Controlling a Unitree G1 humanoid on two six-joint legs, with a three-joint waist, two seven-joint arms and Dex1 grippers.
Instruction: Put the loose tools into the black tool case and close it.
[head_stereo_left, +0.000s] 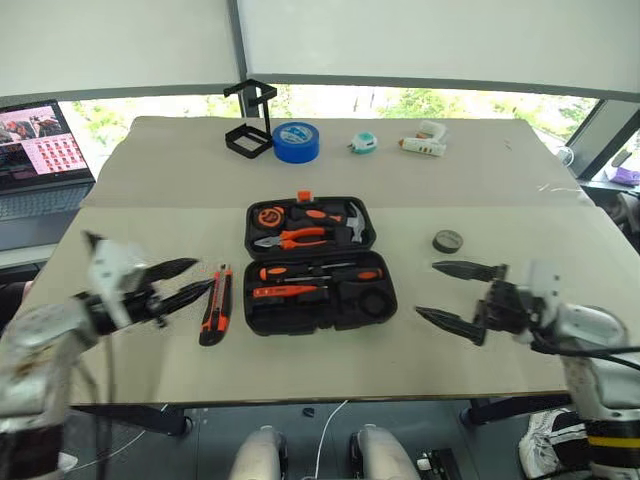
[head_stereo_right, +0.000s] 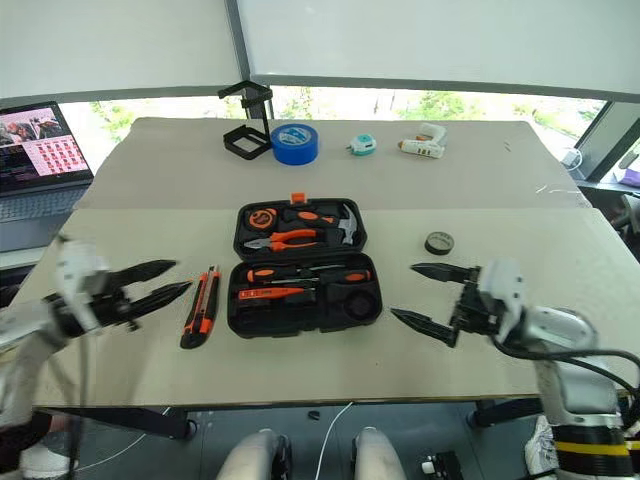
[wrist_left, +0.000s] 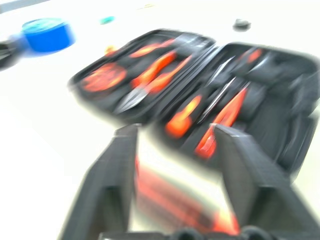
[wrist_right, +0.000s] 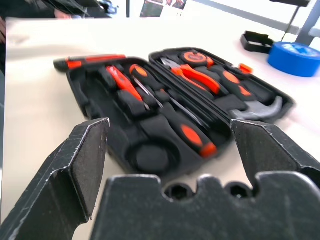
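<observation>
The black tool case (head_stereo_left: 262, 321) lies open at the table's middle, its orange latch on the far edge. Screwdrivers (head_stereo_left: 320, 272) with black-and-orange handles rest in recesses of its near half, and the round recess at the near right is empty. A black-orange utility knife (head_stereo_left: 216, 305) lies on the table just left of the case. My left gripper (head_stereo_left: 200, 276) hovers open beside the knife, holding nothing. A small dark grey tape roll (head_stereo_left: 448, 241) sits on the table right of the case. Close in front of that roll my right gripper (head_stereo_left: 428, 290) stands wide open and empty, pointing at the case (wrist_right: 150, 160).
The case's far half holds pliers, a hammer and a tape measure. Along the table's back stand a black wire-frame stand (head_stereo_left: 250, 130), a big blue tape roll (head_stereo_left: 296, 141), a small teal object (head_stereo_left: 363, 144) and a white glue gun (head_stereo_left: 425, 143). A laptop (head_stereo_left: 40, 150) sits at the far left.
</observation>
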